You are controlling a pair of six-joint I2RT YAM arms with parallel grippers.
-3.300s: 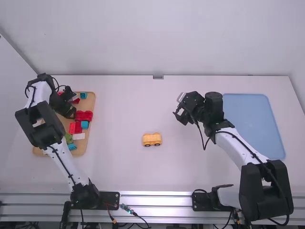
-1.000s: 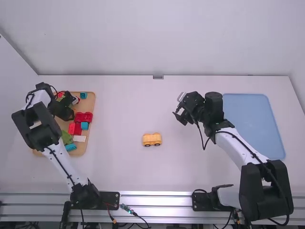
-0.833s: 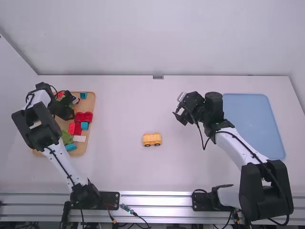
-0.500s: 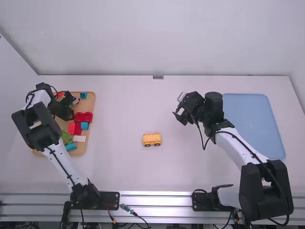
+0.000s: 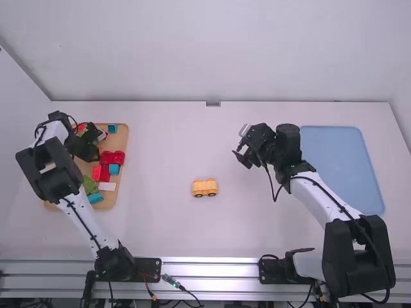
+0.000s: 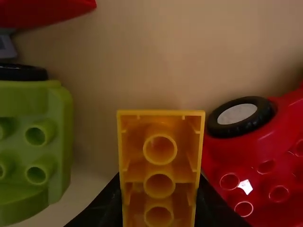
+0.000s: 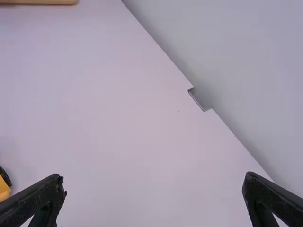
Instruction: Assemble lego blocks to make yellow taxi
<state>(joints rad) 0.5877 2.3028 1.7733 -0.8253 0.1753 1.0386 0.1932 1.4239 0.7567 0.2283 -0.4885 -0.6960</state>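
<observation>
Since the earliest frame, the left arm has shifted a little toward the camera, and its gripper [image 5: 94, 149] has come slightly nearer too, baring more of the blocks at the near end of the tan tray [image 5: 122, 138]. In the left wrist view its black fingers stand pressed against both sides of a yellow plastic block [image 6: 159, 161], grasping it, the hollow underside with its round tubes facing the lens. The block lies between a light-green studded block [image 6: 40, 135] and a red wheeled base [image 6: 255, 156]; the red one crowds it closely, while a gap of bare tray separates it from the green one. Inside the tray, a small teal block [image 5: 113, 128] sits near the far edge, and a flat white block [image 5: 107, 187] near the side facing mid-table. The right gripper [image 5: 241, 154] is released, its fingers spread wide over the white table [image 5: 160, 224], well apart from the tray and beside the pale-blue mat [image 5: 340, 167]. Nearer the camera, around the middle, a yellow-orange wheeled toy vehicle [image 5: 205, 187] stands on its wheels, with open tabletop on every side: ample room toward the tray, toward the far table edge and toward the metal rail [image 5: 209, 269].
</observation>
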